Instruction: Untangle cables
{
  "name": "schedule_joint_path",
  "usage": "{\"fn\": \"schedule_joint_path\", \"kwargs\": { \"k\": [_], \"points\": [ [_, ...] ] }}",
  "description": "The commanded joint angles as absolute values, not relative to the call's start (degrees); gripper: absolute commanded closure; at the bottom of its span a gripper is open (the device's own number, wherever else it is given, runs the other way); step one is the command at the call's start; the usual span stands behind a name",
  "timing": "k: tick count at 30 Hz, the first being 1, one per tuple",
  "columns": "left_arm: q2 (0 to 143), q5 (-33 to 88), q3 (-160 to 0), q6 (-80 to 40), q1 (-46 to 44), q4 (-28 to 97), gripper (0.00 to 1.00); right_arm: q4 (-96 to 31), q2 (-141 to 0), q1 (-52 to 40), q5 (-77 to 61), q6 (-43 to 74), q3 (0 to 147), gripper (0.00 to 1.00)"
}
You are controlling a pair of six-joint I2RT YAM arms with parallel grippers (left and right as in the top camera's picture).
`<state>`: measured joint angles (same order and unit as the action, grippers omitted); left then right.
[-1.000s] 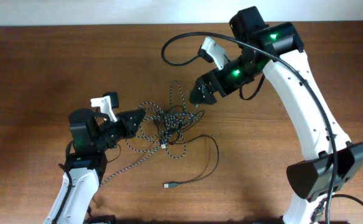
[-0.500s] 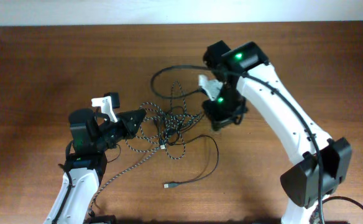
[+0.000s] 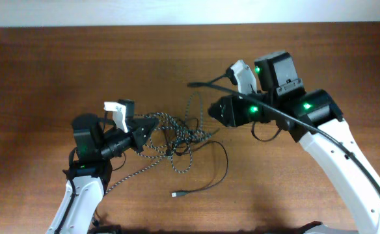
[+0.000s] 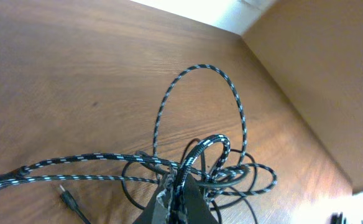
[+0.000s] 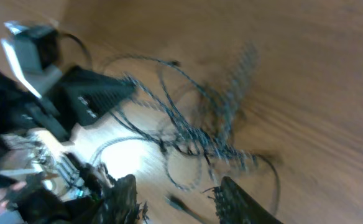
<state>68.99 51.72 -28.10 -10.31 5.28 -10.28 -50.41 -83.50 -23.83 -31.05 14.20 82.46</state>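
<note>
overhead: the left gripper (image 3: 144,133) is still clamping the braided black-and-white speckled cord (image 3: 170,123) midway between the side edges; the right gripper (image 3: 211,110), jaws apart and empty, is closing near it, with the thin plain black cord (image 3: 227,161) snarled in.

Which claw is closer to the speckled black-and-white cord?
Left. The left gripper is clamped on the speckled cord; the right gripper hangs open just beside it.

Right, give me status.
Left hand shut on braided cable. Right hand open beside the tangle. Black cable knotted with it. Nothing else in the way.
</note>
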Motion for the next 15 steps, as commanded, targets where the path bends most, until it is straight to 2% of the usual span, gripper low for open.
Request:
{"fn": "schedule_joint_path", "kwargs": {
  "k": [1,8,10,11,14,15],
  "points": [
    [68.2,62.3,-28.2,4.8,5.4,-10.5,1.00,-49.4,-87.5,-24.2,-33.1,23.2,86.7,0.58],
    [68.2,61.7,-28.2,7.4,5.4,-10.5,1.00,-46.5,-101.3,-34.6,-33.5,58.3,86.8,0.60],
    [68.2,61.5,-28.2,7.4,5.4,-10.4,1.00,-46.6,-102.0,-34.8,-27.5,67.9,86.7,0.63],
    [68.2,61.5,-28.2,7.4,5.4,-10.5,1.00,-46.7,-102.0,-34.8,-22.8,71.0,86.7,0.64],
    [68.2,61.5,-28.2,7.4,5.4,-10.4,1.00,-48.0,-102.7,-35.0,-21.8,71.5,86.6,0.64],
    [68.2,61.5,-28.2,7.4,5.4,-10.4,1.00,-48.0,-103.1,-34.9,-20.6,72.4,86.0,0.59]
  ]
}}
